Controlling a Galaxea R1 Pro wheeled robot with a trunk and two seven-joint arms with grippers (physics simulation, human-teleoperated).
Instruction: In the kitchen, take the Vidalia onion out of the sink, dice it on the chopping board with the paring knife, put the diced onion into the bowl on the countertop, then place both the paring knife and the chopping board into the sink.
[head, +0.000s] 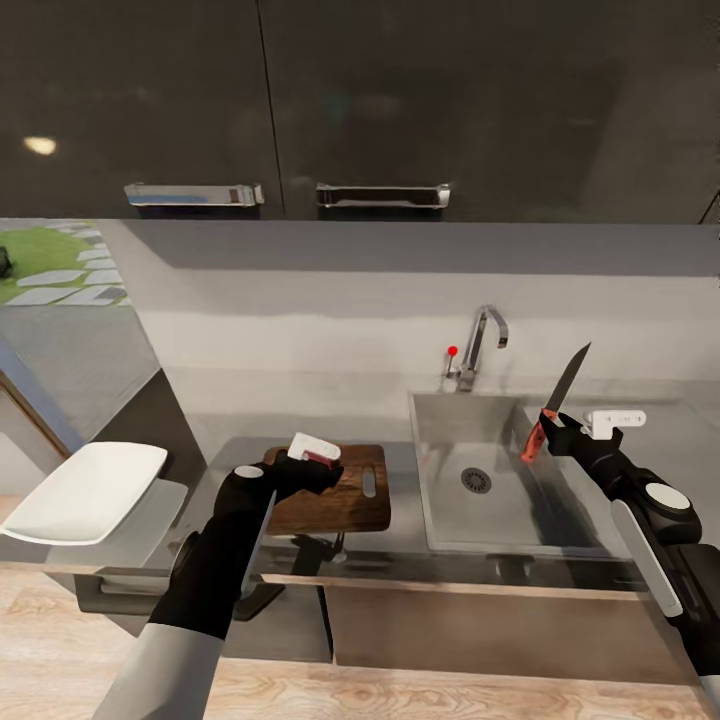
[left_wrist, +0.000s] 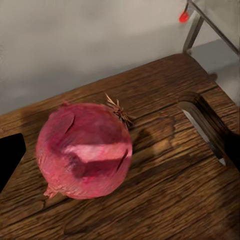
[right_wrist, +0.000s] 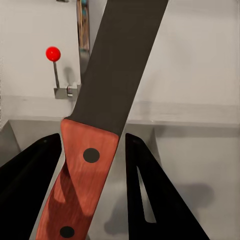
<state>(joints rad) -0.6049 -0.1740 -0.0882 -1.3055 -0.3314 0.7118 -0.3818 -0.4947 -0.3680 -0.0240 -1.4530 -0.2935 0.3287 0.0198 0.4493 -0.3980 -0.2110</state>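
Head view showed the right end effector (head: 548, 428) pinching the paring knife (head: 557, 402) by its red handle, blade tilted up over the sink (head: 440, 470). The right wrist view showed the red handle between both fingers (right_wrist: 150, 185), with the tap's red knob (right_wrist: 53, 53) beyond. The left end effector (head: 305, 462) hovered over the chopping board (head: 355, 500) on the surface (head: 400, 565); whether it was spread, I cannot tell. The left wrist view showed the red-skinned onion (left_wrist: 84, 150) resting on the board, near the slot handle (left_wrist: 205, 125). The white bowl (head: 85, 490) sat far left.
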